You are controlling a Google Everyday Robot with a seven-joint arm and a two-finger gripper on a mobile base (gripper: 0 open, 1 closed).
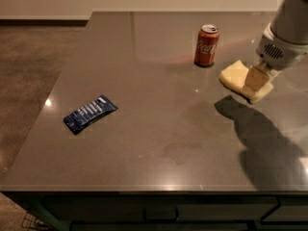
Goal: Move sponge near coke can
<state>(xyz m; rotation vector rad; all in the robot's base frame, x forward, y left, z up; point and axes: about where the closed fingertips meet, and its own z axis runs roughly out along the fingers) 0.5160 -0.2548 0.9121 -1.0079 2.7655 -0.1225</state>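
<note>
Grey counter (144, 153): end effector (256, 79) apparently grips sponge (233, 75) beside coke can (207, 45).

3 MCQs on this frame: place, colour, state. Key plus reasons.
1. Where is the sponge relative to the can?
A. left of it in view
B. right of it in view, close
C. on top of it
2. What colour is the wrapper?
A. dark blue
B. green
C. white
3. What state is the sponge in?
A. lying free
B. held in the gripper's jaws, above the table
C. under the wrapper
Key:
1 B, just right of the can.
2 A, it reads dark blue.
3 B, gripper at far right clamps it; its shadow lies apart.
</note>
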